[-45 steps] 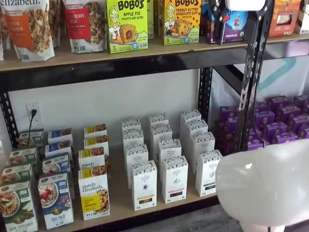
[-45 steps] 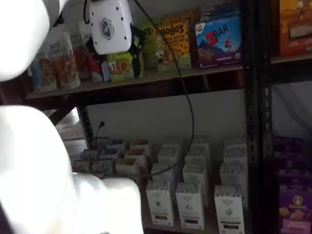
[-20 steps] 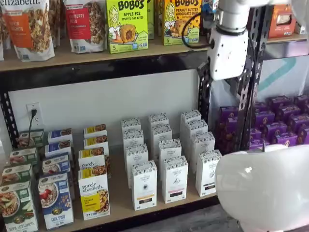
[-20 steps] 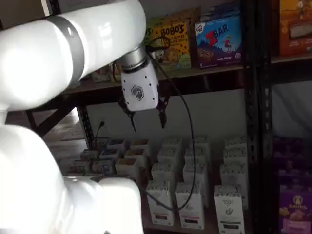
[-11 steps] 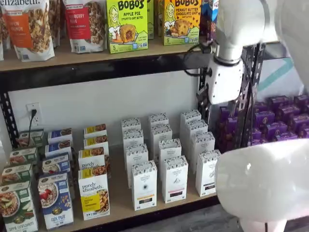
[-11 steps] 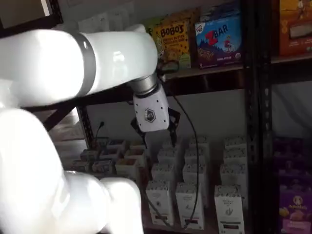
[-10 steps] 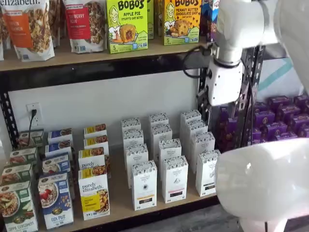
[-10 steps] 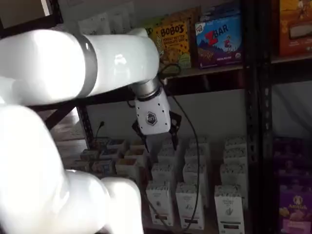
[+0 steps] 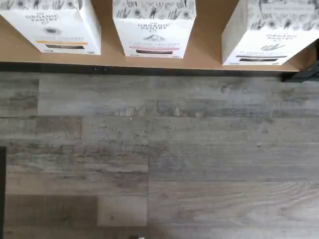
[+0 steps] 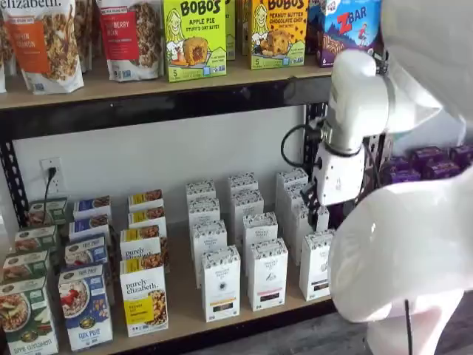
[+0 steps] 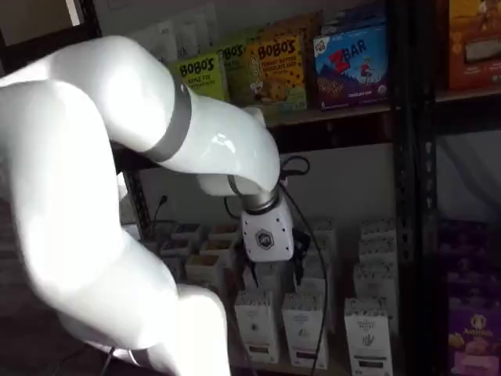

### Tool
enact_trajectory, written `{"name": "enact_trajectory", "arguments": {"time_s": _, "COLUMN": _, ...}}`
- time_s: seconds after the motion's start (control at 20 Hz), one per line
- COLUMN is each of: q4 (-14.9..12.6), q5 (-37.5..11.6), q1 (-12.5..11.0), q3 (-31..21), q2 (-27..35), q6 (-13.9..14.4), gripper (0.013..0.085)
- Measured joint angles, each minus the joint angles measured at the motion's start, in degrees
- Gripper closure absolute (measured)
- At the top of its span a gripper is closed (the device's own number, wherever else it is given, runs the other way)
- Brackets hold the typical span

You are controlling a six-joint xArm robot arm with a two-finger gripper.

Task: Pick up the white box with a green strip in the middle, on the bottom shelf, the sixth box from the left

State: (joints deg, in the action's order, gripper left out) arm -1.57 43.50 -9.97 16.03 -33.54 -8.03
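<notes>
The bottom shelf [image 10: 188, 299] carries three close columns of near-identical Organic Pantry cartons, so the gripper [image 10: 316, 208], whose finger gap I cannot tell, could close on a wrong carton. The white box with a green strip [image 10: 316, 265] stands at the near right corner, and a slightly off descent may tip it against its left neighbour [image 10: 267, 273].

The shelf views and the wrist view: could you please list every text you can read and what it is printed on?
"BOBO'S APPLE PIE": green box.
"BOBO'S PEANUT BUTTER CHOCOLATE CHIP": yellow box.
"ZBAR": blue box.
"purely elizabeth.": granola box.
"elizabeth.": granola bag.
"FLAX PLUS": cereal box.
"ORGANIC PANTRY": white carton.
Smaller print, including that on the white box with a green strip, is too blurred to read.
</notes>
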Motion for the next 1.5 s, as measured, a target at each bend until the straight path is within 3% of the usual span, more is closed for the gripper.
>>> {"name": "enact_trajectory", "arguments": {"time_s": 0.25, "q4": 0.39, "q5": -13.79, "q1": -1.94, "q3": -1.17, "q2": 12.28, "q6": -2.16, "gripper": 0.013}}
{"name": "enact_trajectory", "arguments": {"time_s": 0.4, "q4": -1.93, "q5": -20.45, "q1": -3.02, "q3": -0.72, "q2": 18.75, "q6": -1.13, "gripper": 0.013}}
{"name": "enact_trajectory", "arguments": {"time_s": 0.5, "q4": -1.81, "q5": -24.19, "q1": -3.46, "q3": -0.22, "q2": 22.35, "q6": -1.69, "gripper": 0.013}}
{"name": "enact_trajectory", "arguments": {"time_s": 0.65, "q4": 3.2, "q5": -28.41, "q1": -3.07, "q3": 0.81, "q2": 26.89, "q6": -6.15, "gripper": 0.013}}
{"name": "enact_trajectory", "arguments": {"time_s": 0.75, "q4": 11.66, "q5": -30.2, "q1": -1.76, "q3": 2.06, "q2": 30.02, "q6": -13.19, "gripper": 0.013}}
{"name": "enact_trajectory", "arguments": {"time_s": 0.8, "q4": 13.83, "q5": -31.2, "q1": -1.31, "q3": 2.7, "q2": 31.62, "q6": -14.9, "gripper": 0.013}}
{"name": "enact_trajectory", "arguments": {"time_s": 0.85, "q4": 13.43, "q5": -31.95, "q1": -1.25, "q3": 3.2, "q2": 32.85, "q6": -14.46, "gripper": 0.013}}
{"name": "enact_trajectory", "arguments": {"time_s": 0.95, "q4": 8.52, "q5": -33.69, "q1": -1.63, "q3": 5.08, "q2": 36.81, "q6": -10.05, "gripper": 0.013}}
{"name": "enact_trajectory", "arguments": {"time_s": 1.1, "q4": 3.88, "q5": -35.26, "q1": -2.01, "q3": 7.99, "q2": 41.91, "q6": -5.93, "gripper": 0.013}}
{"name": "enact_trajectory", "arguments": {"time_s": 1.25, "q4": -4.1, "q5": -35.82, "q1": -3.3, "q3": 11.78, "q2": 46.79, "q6": 0.7, "gripper": 0.013}}
{"name": "enact_trajectory", "arguments": {"time_s": 1.5, "q4": -10.79, "q5": -36.66, "q1": -4.89, "q3": 17.3, "q2": 52.69, "q6": 5.74, "gripper": 0.013}}
